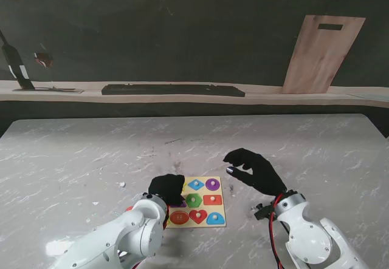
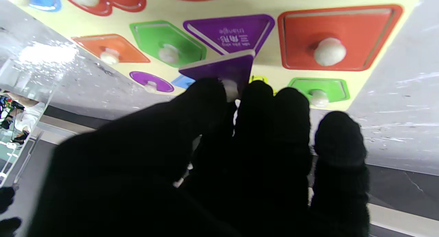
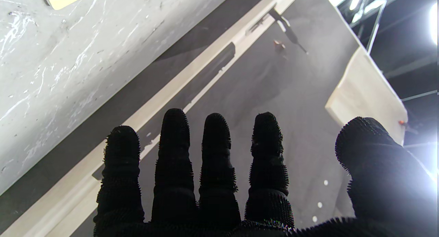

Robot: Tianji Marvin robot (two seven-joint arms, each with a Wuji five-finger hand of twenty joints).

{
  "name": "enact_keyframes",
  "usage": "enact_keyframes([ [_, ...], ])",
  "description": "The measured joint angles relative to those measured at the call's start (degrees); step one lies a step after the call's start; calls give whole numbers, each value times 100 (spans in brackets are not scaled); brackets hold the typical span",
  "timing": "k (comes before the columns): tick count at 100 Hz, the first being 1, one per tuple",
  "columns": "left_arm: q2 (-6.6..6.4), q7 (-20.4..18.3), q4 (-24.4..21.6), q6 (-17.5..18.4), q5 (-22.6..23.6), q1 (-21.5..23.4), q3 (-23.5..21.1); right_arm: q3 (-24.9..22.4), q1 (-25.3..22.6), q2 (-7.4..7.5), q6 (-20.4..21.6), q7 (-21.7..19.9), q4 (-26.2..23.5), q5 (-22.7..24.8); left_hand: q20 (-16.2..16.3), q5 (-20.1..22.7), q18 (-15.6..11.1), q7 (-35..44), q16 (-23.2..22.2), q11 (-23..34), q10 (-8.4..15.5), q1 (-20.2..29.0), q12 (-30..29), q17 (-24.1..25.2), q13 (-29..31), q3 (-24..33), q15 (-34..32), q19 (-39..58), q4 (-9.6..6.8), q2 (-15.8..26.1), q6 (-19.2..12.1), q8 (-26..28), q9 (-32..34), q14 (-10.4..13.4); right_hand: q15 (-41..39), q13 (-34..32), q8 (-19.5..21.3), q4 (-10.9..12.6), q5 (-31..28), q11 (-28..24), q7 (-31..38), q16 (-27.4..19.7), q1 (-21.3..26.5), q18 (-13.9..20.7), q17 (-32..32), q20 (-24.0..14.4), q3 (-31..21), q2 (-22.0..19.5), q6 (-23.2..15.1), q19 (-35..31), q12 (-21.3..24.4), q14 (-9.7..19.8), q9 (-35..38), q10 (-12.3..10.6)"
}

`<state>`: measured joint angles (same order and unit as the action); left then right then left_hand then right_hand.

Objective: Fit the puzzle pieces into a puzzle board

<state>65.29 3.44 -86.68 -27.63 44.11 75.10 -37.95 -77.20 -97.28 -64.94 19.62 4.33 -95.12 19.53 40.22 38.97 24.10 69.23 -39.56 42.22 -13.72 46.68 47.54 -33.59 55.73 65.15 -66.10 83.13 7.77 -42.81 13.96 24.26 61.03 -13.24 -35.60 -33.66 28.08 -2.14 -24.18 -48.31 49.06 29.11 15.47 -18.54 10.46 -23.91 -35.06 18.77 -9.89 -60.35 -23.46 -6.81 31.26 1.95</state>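
Left wrist view: left hand (image 2: 219, 154) pinches purple triangle (image 2: 223, 68) by its knob, tilted, one edge at its purple recess (image 2: 229, 33) in board (image 1: 197, 201), not seated. Right hand (image 1: 254, 169) open, empty, hovering right of board above worktop (image 1: 79, 153). Risk: corners misaligned w/ recess, piece jams or rides rim; pushing could shift board.

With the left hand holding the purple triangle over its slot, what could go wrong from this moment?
1. The purple triangle piece is tilted, with one edge at the triangle slot; pressed like this, it may jam rather than drop in.
2. The left hand pinches only the small knob, so the piece could twist or slip.
3. The right hand hangs open off the puzzle board, so pushing may slide it.
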Motion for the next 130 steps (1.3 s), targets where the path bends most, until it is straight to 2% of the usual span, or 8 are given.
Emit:
enact_keyframes([
  [13, 1, -63, 24, 0, 113, -27, 64, -7, -4, 0, 6, 0, -3, -2, 11, 0, 0, 2, 0, 3, -6, 1, 1, 1, 0, 0, -46, 3, 0, 0, 7, 9, 0, -3, 0, 0, 0, 0, 0, 0, 0, 0, 0, 0, 0, 0, 0, 0, 0, 0, 0, 0, 0, 0],
  [59, 43, -97, 264, -6, -171, -148, 217, -1, -4, 0, -13, -1, -8, 21, 133, -80, 0, 11, 0, 8, -64, 77, 72, 240, -14, 2, -48, 3, 0, 90, 9, 11, -80, -58, 0, 0, 1, 0, 0, 0, 0, 0, 0, 0, 0, 0, 0, 0, 0, 0, 0, 0, 0, 0],
  [96, 31, -143, 425, 288, -36, -274, 325, 11, 18, 0, -38, 7, 1, 51, 207, -192, 0, 15, -3, 9, -131, 168, 170, 441, -198, -91, -48, 3, 0, 218, 9, 81, -308, -69, 0, 0, 3, 0, 0, 0, 0, 0, 0, 0, 0, 0, 0, 0, 0, 0, 0, 0, 0, 0],
  [130, -36, -235, 463, 436, 232, -348, 380, 20, 39, 0, -64, 9, 9, 61, 215, -247, 0, 23, -62, 9, -133, 214, 230, 497, -243, -211, -48, -5, -1, 284, -3, 94, -370, -70, 0, 0, 3, 0, 0, 0, 0, 0, 0, 0, 0, 0, 0, 0, 0, 0, 0, 0, 0, 0],
])
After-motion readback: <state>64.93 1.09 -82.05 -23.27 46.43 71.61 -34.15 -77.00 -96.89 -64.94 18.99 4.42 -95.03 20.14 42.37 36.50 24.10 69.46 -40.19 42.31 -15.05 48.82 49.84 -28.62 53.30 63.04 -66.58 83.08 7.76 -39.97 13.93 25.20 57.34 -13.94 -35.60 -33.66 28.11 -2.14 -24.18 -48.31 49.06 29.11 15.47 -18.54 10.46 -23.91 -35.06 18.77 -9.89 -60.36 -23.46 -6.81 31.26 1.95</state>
